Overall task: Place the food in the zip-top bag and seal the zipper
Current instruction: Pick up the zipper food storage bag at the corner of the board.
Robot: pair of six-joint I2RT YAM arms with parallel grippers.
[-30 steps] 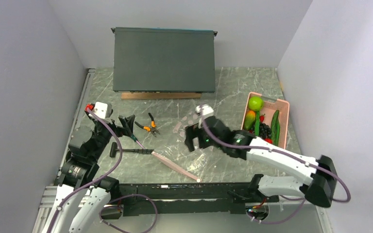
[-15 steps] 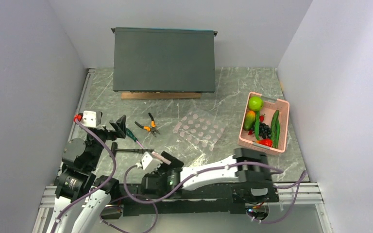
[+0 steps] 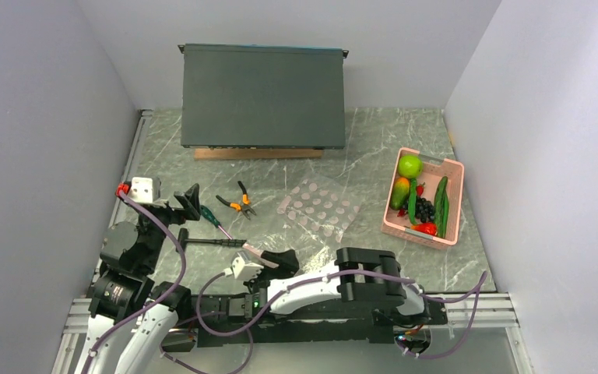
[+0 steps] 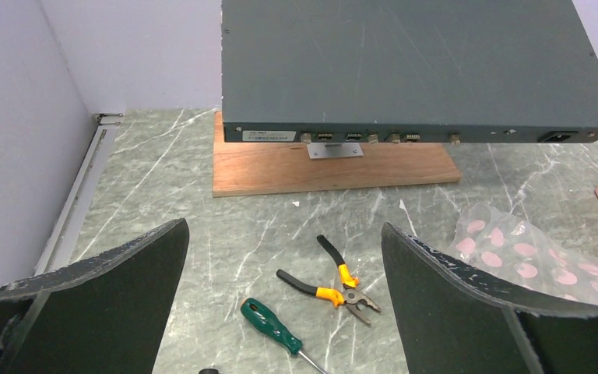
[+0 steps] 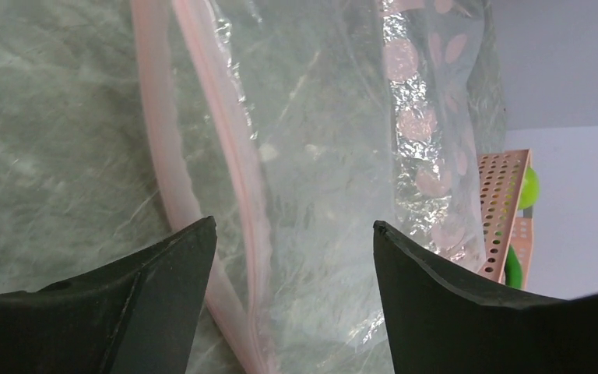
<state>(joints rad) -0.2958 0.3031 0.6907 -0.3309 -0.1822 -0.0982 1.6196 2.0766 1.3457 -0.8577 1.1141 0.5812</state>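
BAG: zip-top bag (image 3: 319,210) laid flat mid-table | ZIPPER: zipper (image 5: 160,132) straddled by right gripper (image 5: 293,224), jaws apart, nothing clamped | LEFT: left gripper (image 4: 284,224) spread wide, empty | FOOD: toy produce (image 3: 410,166) seen in pink basket (image 3: 436,158) | HANDLING: film judged light, limp, slippery (easily crumpled); best taken at the stiffer zipper.

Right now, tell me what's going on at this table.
The right gripper is down at the near edge of the table. Its open fingers straddle the zipper of the bag and are not closed on it yet. The bag lies empty. All the food sits in the basket on the right. The left gripper hovers open near the pliers, holding nothing.
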